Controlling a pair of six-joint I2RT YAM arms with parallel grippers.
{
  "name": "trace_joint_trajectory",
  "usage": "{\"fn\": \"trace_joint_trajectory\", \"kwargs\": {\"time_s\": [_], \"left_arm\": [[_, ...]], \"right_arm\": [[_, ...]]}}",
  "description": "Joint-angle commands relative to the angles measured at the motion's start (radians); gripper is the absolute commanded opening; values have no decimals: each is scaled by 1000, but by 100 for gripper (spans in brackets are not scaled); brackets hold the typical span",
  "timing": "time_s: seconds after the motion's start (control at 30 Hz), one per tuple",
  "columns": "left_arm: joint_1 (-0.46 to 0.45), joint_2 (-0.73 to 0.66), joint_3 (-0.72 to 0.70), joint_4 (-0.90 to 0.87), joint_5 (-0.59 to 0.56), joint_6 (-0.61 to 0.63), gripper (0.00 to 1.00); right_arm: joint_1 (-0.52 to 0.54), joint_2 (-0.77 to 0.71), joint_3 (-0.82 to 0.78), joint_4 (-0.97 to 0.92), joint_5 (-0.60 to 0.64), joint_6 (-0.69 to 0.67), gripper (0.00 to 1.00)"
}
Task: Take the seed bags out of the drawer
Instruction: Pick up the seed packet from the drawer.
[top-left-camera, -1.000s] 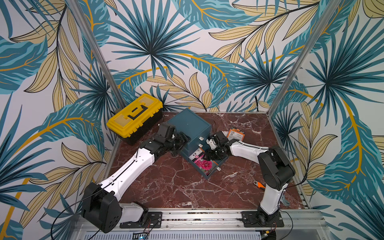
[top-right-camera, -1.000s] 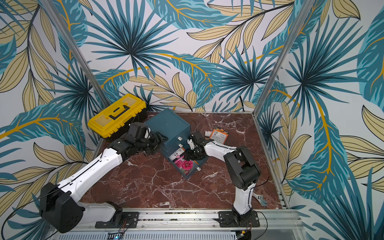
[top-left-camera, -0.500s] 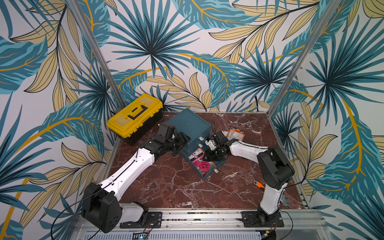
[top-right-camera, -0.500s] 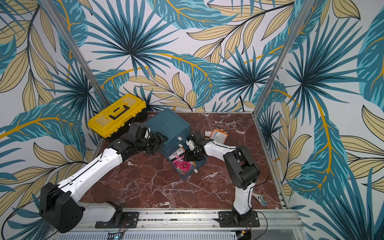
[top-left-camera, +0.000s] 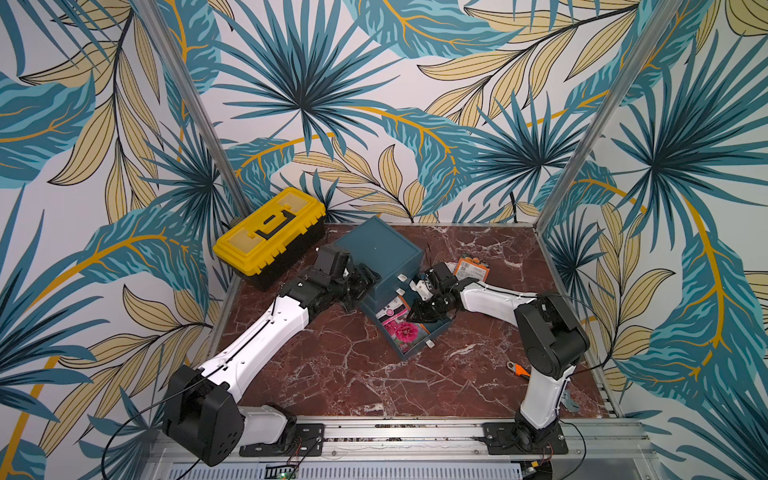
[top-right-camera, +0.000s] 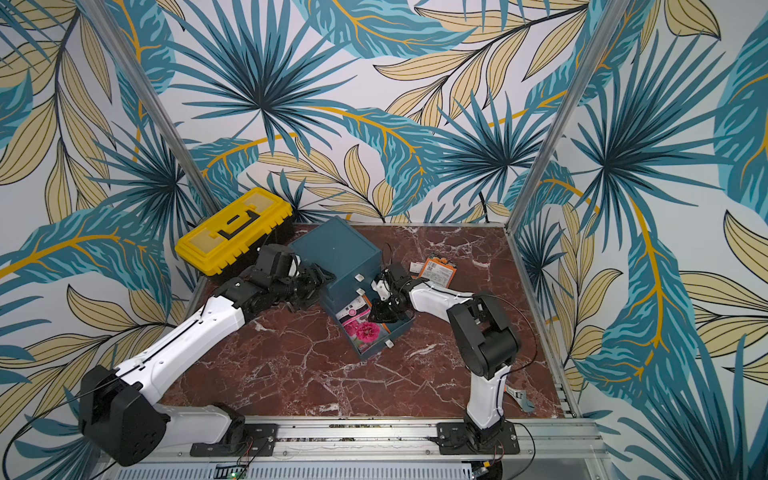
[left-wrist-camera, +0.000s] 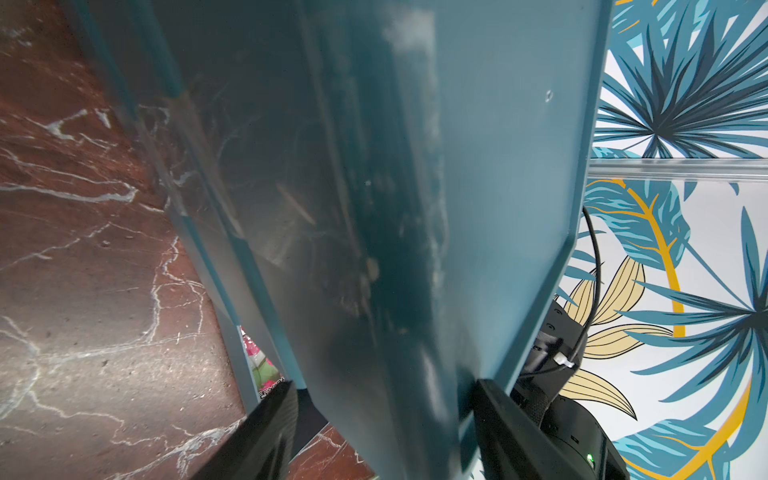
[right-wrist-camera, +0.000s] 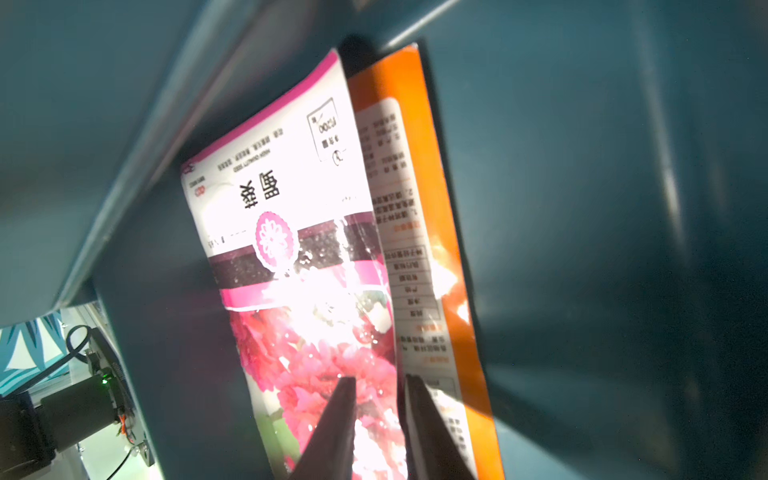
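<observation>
The teal cabinet (top-left-camera: 376, 249) stands at the back middle with its bottom drawer (top-left-camera: 420, 348) pulled out. Two seed bags lie in the drawer. The pink-flower bag (right-wrist-camera: 299, 249) is on top, and an orange-and-white one (right-wrist-camera: 419, 249) is beside and partly under it. In both top views another seed bag (top-left-camera: 471, 268) (top-right-camera: 438, 270) lies on the table behind my right arm. My right gripper (right-wrist-camera: 379, 380) reaches into the drawer. Its jaws stand a narrow gap apart over the pink bag's (top-left-camera: 401, 332) edge. My left gripper (left-wrist-camera: 386, 390) straddles the cabinet's corner, its fingers closed against the cabinet.
A yellow toolbox (top-left-camera: 270, 232) sits at the back left, close to my left arm. An orange-handled tool (top-left-camera: 517, 369) lies near the right arm's base. The red marble table (top-left-camera: 353, 374) has metal posts and patterned walls on three sides.
My right gripper's jaws have narrowed over the pink seed bag in the drawer. The left arm holds the cabinet as before.
</observation>
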Motion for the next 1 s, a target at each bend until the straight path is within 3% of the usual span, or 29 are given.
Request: {"fn": "trace_joint_trajectory", "kwargs": {"time_s": [0.0, 0.33, 0.47, 0.73, 0.97], "left_arm": [[3, 13, 23, -72, -10, 14, 71], [1, 9, 21, -73, -7, 14, 71], [1, 8, 21, -73, -7, 16, 71], [1, 5, 16, -71, -7, 15, 71], [1, 4, 7, -57, -8, 10, 71]], "right_arm": [[8, 6, -18, 0, -36, 7, 23], [9, 31, -15, -57, 87, 13, 20], [8, 28, -13, -54, 79, 10, 18], [7, 18, -5, -26, 28, 43, 0], [-9, -19, 29, -61, -32, 117, 0]]}}
